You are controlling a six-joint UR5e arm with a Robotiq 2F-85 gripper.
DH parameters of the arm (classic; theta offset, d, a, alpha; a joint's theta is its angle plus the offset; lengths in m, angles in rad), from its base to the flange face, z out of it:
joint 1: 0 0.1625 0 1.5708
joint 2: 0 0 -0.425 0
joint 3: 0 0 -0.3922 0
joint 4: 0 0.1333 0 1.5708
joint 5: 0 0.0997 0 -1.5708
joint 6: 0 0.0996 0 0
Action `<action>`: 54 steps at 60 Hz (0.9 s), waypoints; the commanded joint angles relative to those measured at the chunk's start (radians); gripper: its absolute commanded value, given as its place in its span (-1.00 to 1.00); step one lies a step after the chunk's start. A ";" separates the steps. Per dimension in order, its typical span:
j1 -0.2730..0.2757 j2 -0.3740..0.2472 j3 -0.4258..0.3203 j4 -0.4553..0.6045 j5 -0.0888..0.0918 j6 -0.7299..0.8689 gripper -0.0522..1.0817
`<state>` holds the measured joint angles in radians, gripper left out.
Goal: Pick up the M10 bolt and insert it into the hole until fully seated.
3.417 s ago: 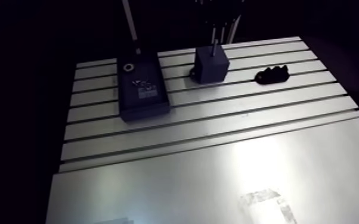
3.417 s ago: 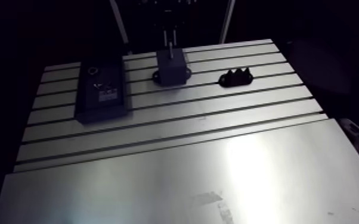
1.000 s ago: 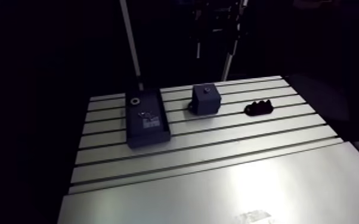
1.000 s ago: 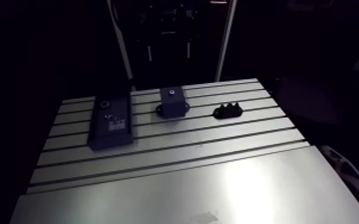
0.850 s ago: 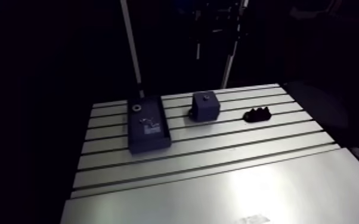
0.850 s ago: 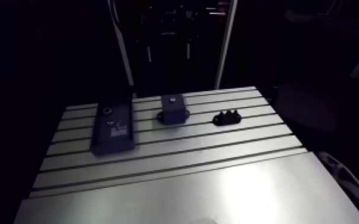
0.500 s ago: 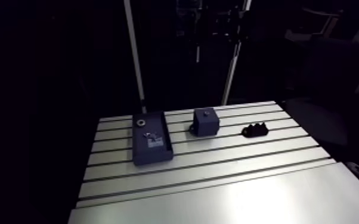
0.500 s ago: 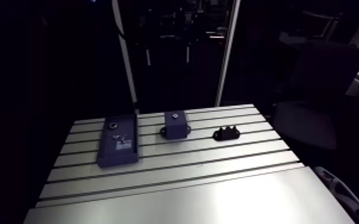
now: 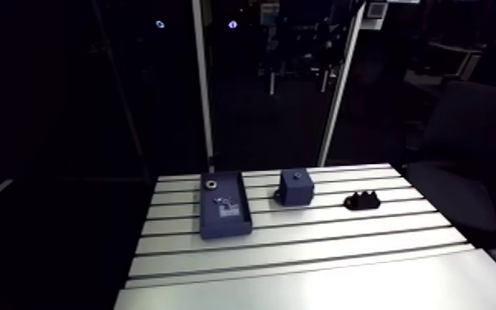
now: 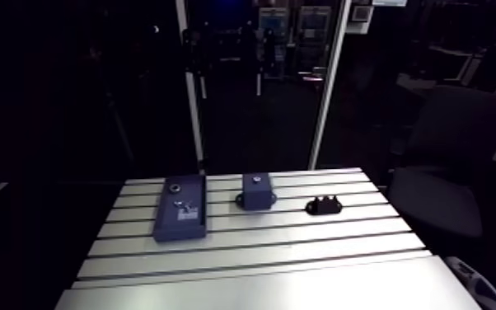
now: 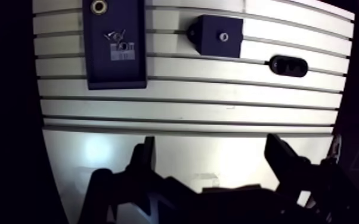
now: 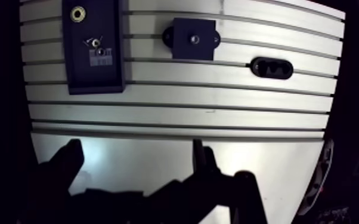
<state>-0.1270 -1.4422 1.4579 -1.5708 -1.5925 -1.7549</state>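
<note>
- The gripper [image 11: 210, 143] stands high over the slotted table [image 11: 188, 110]. Its two fingers [image 11: 144, 156] are spread wide, and we find nothing between them.
- Three dark parts lie in a row far ahead of the fingers, well apart from them. A square block [image 11: 209, 43] sits roughly ahead of the gap between the fingers. An open tray [image 11: 115, 65] lies to one side of it and a black cradle [image 11: 289, 65] to the other.
- The tray holds a loose metal ring at its far end. We see nothing standing in that ring.
- The cradle's recesses read as empty. We find no loose bolt on the table near the fingers or around the parts.
- A small bright round spot marks the centre of the block's top. We judge this to be the head of the M10 bolt [image 11: 224, 36], sitting in the block's hole.
- Progress, as we judge it: pick-up and insertion appear done, and the bolt is released.
- No shank shows above the block in the arm view, which suggests the bolt sits low. The head is too small for us to confirm full seating.
- At most, what remains is a check that the head bears on the block's top.
</note>
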 commanded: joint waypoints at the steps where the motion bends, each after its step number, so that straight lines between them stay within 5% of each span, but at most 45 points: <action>1: 0.010 -0.003 0.000 0.015 0.000 0.004 -0.90; 54: 0.044 -0.030 0.021 0.041 0.001 0.002 -0.90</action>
<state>-0.0833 -1.4720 1.4667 -1.5276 -1.5901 -1.7526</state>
